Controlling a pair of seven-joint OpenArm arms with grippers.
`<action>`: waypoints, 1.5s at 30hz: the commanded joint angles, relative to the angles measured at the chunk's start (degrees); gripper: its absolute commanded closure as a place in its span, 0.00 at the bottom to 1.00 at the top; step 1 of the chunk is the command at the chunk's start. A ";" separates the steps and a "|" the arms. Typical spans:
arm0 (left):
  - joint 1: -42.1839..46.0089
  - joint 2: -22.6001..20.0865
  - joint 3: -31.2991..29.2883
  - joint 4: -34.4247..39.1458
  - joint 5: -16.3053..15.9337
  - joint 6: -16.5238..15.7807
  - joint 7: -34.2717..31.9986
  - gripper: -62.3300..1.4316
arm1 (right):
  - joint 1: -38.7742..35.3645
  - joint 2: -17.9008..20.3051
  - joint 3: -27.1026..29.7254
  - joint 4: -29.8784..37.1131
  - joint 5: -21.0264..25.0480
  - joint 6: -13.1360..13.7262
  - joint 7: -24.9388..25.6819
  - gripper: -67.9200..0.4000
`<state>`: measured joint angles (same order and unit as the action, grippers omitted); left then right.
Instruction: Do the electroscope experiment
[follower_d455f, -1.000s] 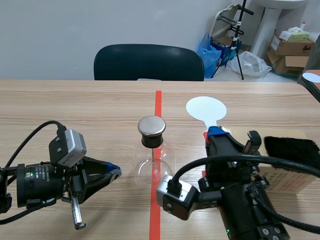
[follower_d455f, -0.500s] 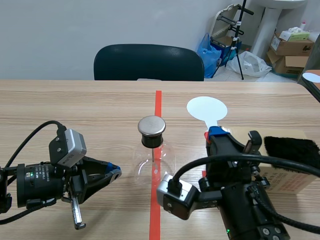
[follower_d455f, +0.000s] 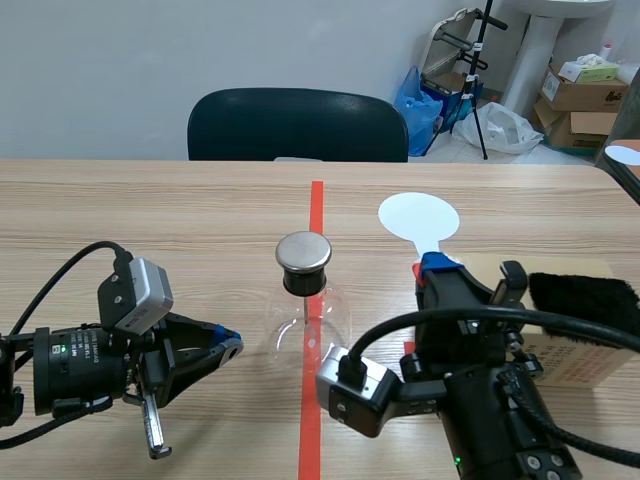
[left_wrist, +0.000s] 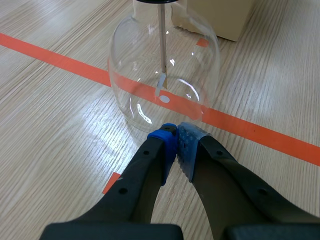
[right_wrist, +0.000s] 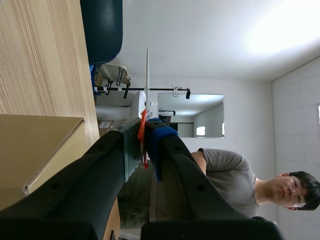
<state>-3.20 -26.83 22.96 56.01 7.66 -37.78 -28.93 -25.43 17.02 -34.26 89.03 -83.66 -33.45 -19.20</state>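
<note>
Holding: the right tool (follower_d455f: 432, 266) is clenched on the stem of a white round paddle (follower_d455f: 418, 215). The flat round part sticks out past the fingertips, up off the surface (follower_d455f: 200, 220).
Right tool close up: in its own view the two fingers pinch the thin paddle between them, and the paddle shows edge-on.
Left tool: the left tool (follower_d455f: 228, 346) is clenched on nothing, and its blue pads (left_wrist: 167, 137) meet. It lies low and points at the glass jar (follower_d455f: 308, 325). It is just beside the jar, and I cannot tell if it touches the glass.
Glass jar: it stands upright in the middle of the surface, on the red line (follower_d455f: 316, 210).
Metal cap: the metal cap (follower_d455f: 303, 252) sits on top of the jar. A thin rod (left_wrist: 162, 40) goes down from it inside the glass, with a small leaf (left_wrist: 160, 84) at its end.
Paddle and cap: the paddle is on the right of the cap and a bit farther away. They are near but apart.
Box: a box (follower_d455f: 575, 362) lies on the right side, with a black fuzzy cloth (follower_d455f: 583, 300) on top.
Step now: I think the paddle is being carried, ready to meet the cap. I cannot tell if it has been rubbed on the cloth.
Next move: I think the right arm must swing the paddle over to the cap and bring it close or touch it softly. If it needs rubbing first, it must go to the cloth.
Watch out: a hard bump could tip the jar, so the move should be slow.
</note>
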 joint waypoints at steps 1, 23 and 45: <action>-0.48 0.13 -0.31 1.01 -0.74 -0.26 -0.81 0.93 | 0.52 0.76 0.13 0.37 -0.04 -0.74 -0.13 0.98; -0.48 0.13 -0.31 1.01 -0.74 -0.26 -0.81 0.93 | 0.52 0.76 0.13 0.37 -0.04 -0.74 18.60 0.98; -0.48 0.13 -0.31 1.01 -0.74 -0.26 -0.81 0.93 | 0.52 0.76 0.13 0.37 -0.04 -0.74 22.60 0.98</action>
<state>-3.20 -26.83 22.96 56.01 7.66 -37.78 -28.93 -25.43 17.02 -34.26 89.03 -83.66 -33.45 3.42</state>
